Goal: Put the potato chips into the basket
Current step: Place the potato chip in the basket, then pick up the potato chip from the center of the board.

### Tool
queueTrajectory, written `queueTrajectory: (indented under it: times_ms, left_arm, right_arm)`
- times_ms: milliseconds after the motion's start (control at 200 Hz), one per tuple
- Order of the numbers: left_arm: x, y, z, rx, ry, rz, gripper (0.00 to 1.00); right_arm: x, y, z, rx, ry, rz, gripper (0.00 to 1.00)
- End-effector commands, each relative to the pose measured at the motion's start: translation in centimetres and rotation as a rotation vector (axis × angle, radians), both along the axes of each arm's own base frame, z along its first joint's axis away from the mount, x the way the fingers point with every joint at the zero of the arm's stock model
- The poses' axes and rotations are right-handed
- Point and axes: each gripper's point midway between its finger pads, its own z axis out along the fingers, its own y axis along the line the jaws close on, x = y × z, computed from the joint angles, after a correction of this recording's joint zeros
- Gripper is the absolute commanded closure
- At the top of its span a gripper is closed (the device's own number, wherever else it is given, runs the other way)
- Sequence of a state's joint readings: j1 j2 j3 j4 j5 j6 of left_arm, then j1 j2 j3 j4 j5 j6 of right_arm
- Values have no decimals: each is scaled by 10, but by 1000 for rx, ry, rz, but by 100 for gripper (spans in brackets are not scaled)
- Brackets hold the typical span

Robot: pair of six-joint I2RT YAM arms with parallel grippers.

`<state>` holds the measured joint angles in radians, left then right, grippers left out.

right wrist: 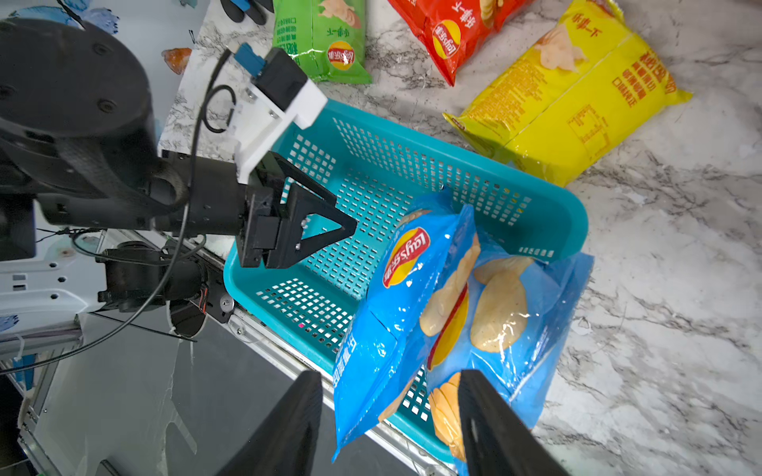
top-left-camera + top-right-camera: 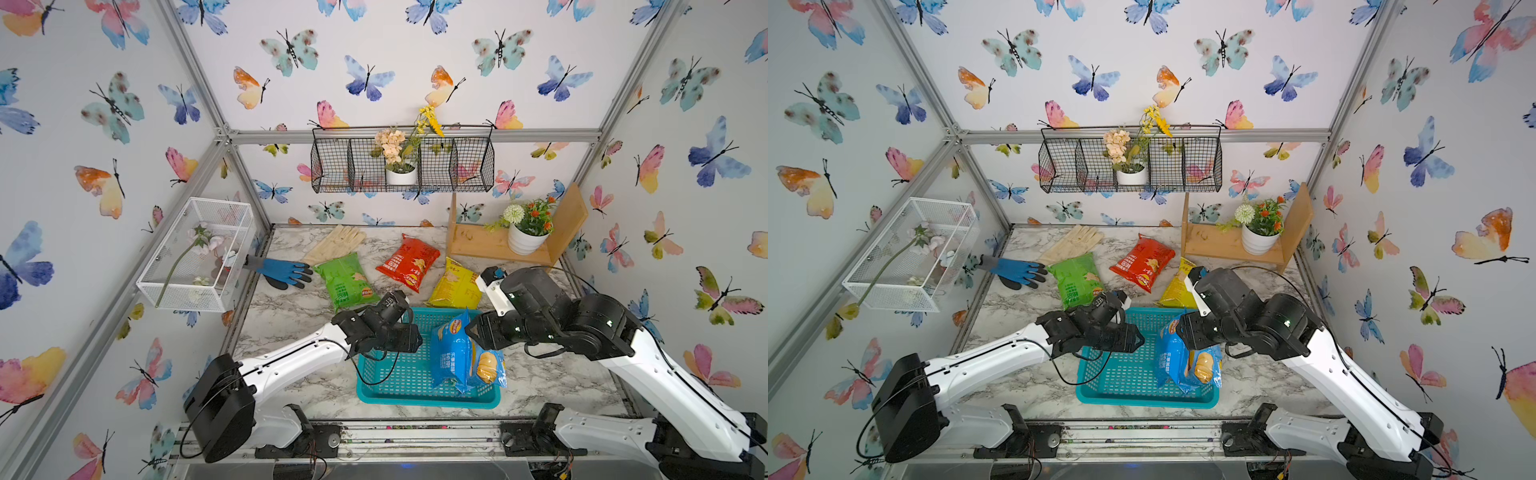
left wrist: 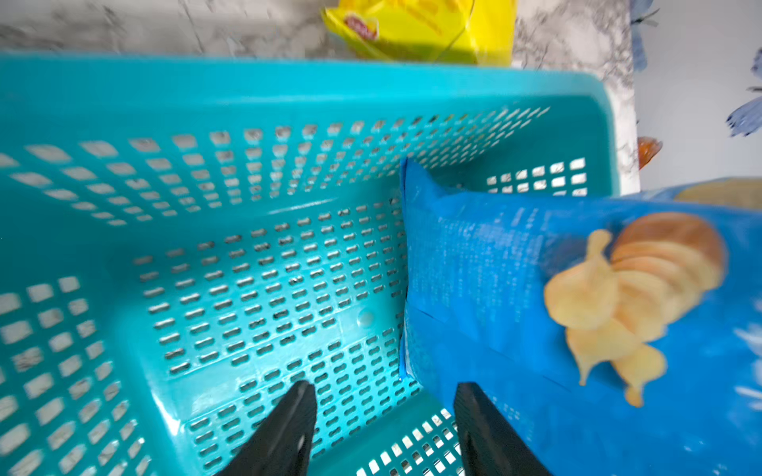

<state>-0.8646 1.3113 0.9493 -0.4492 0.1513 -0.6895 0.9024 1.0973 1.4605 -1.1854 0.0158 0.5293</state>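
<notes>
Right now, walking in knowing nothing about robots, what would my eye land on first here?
Probably the two shiny blue foil chip bags piled at one end of the shallow teal perforated plastic basket, one leaning over its rim. The black left gripper and right gripper hang open just above that basket. Behind it a green foil bag, a red foil bag and a yellow foil bag lie on the marble-patterned table.

arms: white shells, black joints | cables: thin black | hands: black tapered fingers
</notes>
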Motion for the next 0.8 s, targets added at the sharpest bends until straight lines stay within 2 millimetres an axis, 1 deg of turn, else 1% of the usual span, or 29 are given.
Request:
queueTrajectory:
  times_ms: [0, 115, 230, 310, 355, 400, 466, 526, 701, 796]
  left_arm:
    - [17, 36, 29, 30, -89, 90, 39]
    - [38, 79, 47, 9, -132, 209, 35]
    - [57, 126, 55, -23, -167, 330, 34]
    - [67, 157, 53, -29, -171, 403, 34]
    - [71, 172, 46, -24, -159, 434, 34]
    - [74, 183, 38, -17, -148, 453, 34]
    - [78, 195, 25, 2, -135, 474, 33]
    - [81, 200, 13, 16, -124, 478, 32]
    - [92, 203, -23, 79, -60, 443, 32]
    - [100, 206, -43, 125, -30, 433, 34]
  right_arm:
    - [20, 2, 29, 50, -153, -22, 38]
    - [33, 5, 37, 71, -228, -46, 34]
    - [41, 16, 39, 73, -234, -37, 34]
    - [43, 25, 42, 91, -230, -21, 35]
    - [43, 29, 45, 111, -232, -9, 35]
    - [43, 32, 48, 129, -238, -1, 35]
    - [42, 35, 52, 151, -248, 6, 35]
    - [42, 36, 55, 160, -253, 11, 34]
    - [41, 35, 54, 155, -246, 18, 34]
    - [39, 34, 53, 157, -244, 19, 35]
